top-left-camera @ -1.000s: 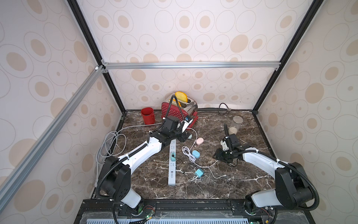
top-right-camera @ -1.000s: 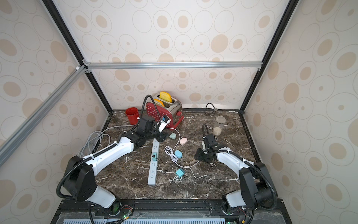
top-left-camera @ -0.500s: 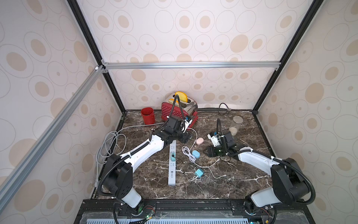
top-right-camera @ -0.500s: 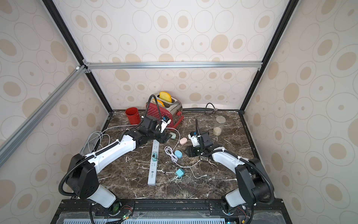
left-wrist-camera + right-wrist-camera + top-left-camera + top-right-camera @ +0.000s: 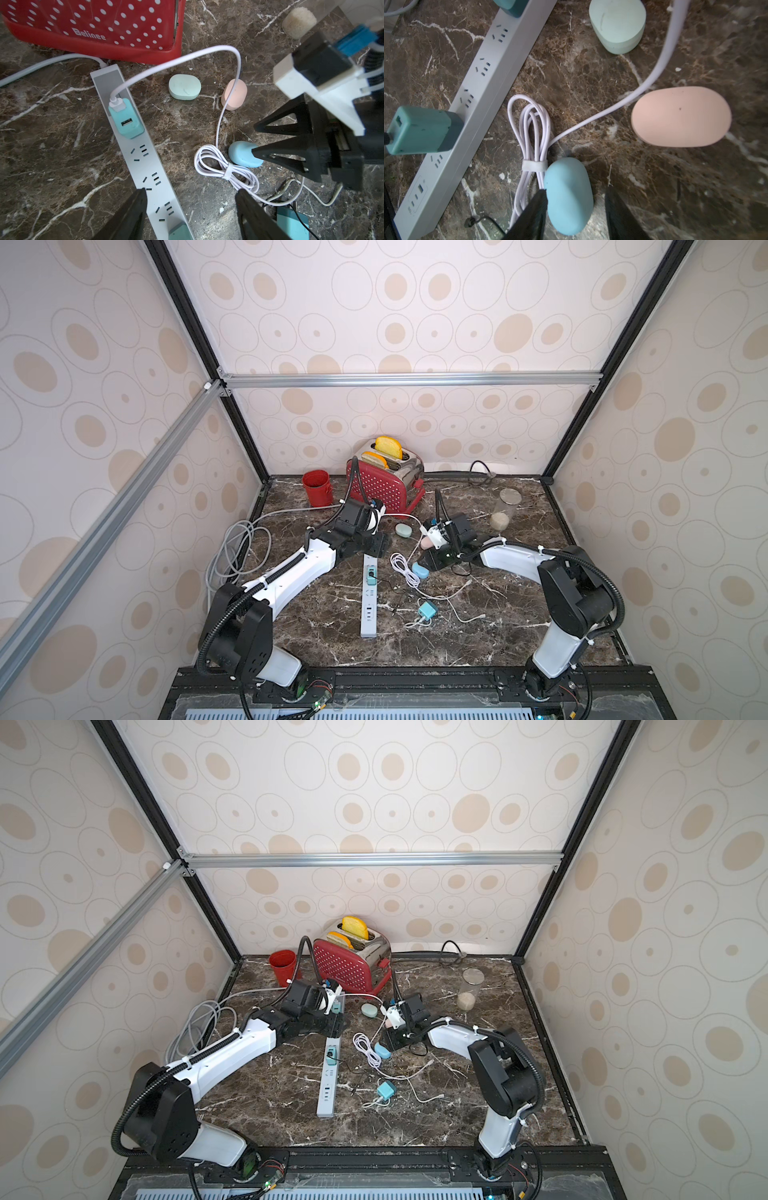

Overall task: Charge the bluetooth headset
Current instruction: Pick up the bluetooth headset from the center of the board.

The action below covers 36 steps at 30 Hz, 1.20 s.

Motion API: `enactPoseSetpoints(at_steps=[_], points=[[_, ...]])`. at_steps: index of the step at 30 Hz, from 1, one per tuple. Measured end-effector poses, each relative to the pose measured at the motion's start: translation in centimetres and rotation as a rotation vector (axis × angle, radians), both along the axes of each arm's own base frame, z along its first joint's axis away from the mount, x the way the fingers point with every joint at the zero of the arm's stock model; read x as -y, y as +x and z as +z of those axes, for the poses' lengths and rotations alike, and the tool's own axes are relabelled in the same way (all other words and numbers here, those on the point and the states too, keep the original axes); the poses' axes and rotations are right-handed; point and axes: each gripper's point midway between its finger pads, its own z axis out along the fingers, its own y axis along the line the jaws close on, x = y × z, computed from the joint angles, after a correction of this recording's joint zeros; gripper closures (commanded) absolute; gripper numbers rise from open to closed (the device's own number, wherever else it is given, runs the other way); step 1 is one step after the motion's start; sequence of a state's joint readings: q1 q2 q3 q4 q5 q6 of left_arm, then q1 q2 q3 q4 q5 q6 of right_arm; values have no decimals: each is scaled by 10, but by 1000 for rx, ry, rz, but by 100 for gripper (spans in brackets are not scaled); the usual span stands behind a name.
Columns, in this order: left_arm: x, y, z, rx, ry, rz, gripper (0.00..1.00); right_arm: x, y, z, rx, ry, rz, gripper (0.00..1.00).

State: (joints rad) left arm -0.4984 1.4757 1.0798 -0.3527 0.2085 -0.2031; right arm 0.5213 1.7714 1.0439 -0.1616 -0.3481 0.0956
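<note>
Lying between right pincer (image 5: 576, 190) tips: blue headset case (image 5: 569, 195).

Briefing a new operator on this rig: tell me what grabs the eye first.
The red white-dotted toaster holding two yellow toast slices stands out at the back of the dark marble table. In the middle lies a long white power strip, and beside it a mint oval case, a pink oval case and a blue oval case. The right gripper hangs open astride the blue oval case.
</note>
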Motion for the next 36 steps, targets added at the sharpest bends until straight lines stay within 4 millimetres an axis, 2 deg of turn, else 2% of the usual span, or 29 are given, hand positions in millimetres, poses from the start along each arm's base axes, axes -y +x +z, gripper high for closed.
enactPoseSetpoints(at_steps=[12,20,28,32,36], points=[[1,-2,-3,-12,-7,-3,31,-4,-9,-20,-86,-25,37,42],[1,-2,-3,-12,-7,-3,31,-10,-9,-23,-105,-6,54,42],[0,-3,-5,-15,-5,-3,31,-10,-10,-23,-106,-4,55,34],[0,-3,-6,-16,-5,-3,31,-10,-10,-23,-107,-4,55,35],[0,-4,-8,-20,-3,-3,31,-10,-10,-23,-108,-1,55,40]])
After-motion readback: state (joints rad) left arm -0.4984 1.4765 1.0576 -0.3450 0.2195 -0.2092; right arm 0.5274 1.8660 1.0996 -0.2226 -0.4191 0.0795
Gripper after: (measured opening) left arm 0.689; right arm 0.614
